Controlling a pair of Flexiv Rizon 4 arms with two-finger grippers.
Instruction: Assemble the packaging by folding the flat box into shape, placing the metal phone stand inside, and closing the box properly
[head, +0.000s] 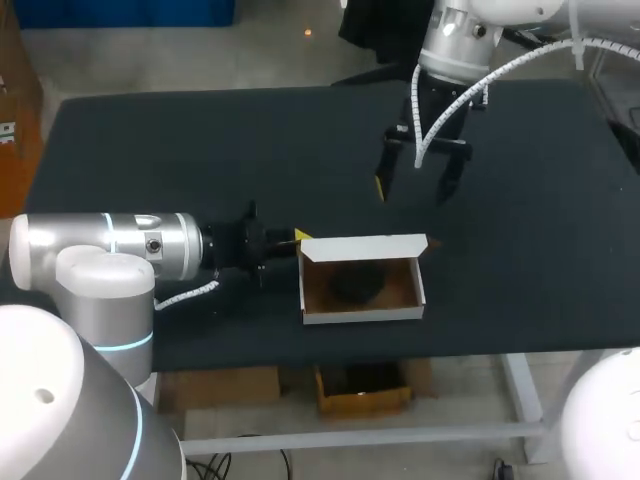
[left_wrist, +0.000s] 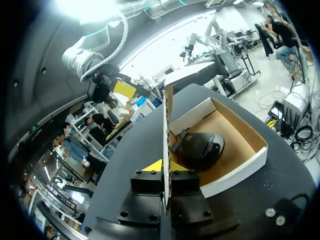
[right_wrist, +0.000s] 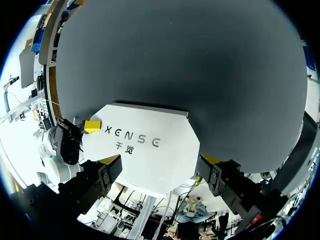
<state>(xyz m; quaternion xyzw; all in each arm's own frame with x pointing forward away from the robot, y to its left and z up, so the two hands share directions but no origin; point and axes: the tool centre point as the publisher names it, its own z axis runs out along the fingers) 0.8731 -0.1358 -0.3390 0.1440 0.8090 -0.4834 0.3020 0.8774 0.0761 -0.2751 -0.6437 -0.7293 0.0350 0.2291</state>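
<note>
The white box (head: 362, 315) lies open just ahead of the left gripper (left_wrist: 166, 171), with the dark metal phone stand (left_wrist: 200, 147) resting on its brown floor. Its lid (left_wrist: 165, 115) stands upright on edge, and this gripper's fingers are closed narrowly on the lid's end from both sides. The right gripper (head: 413, 188) hangs above the black table (head: 200, 150), its fingers spread wide and holding nothing. The box sits under and a little ahead of it, well apart from its tips.
</note>
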